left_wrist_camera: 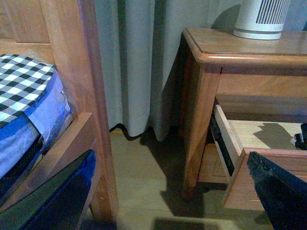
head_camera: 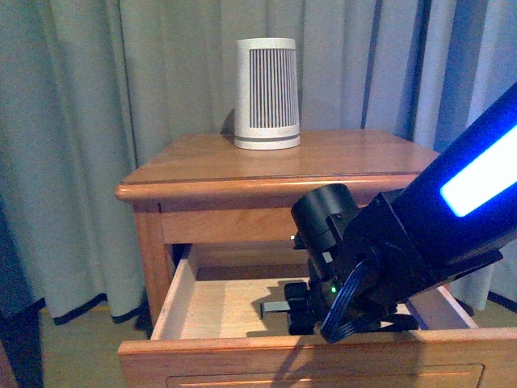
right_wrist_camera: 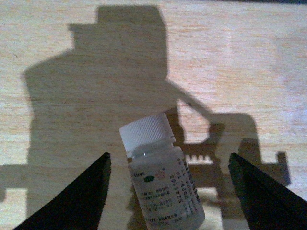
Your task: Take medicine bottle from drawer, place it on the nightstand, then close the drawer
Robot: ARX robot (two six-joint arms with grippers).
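Right pincer (right_wrist_camera: pixel 168 158) spread, black fingers (right_wrist_camera: pixel 76 201) flanking the medicine bottle (right_wrist_camera: pixel 165 187): ribbed white cap, cloudy white cylinder, printed label, on the drawer (right_wrist_camera: pixel 72 48)'s pale grainy wood. Left pincer (left_wrist_camera: pixel 170 155) spread too.

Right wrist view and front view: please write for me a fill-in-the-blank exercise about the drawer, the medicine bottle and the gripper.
1. The drawer of the nightstand is ____, not closed.
2. The medicine bottle has a ____ cap.
3. The right gripper has the medicine bottle ____ its two fingers.
4. The slatted device stands ____ the nightstand.

Missing words: open; white; between; on.
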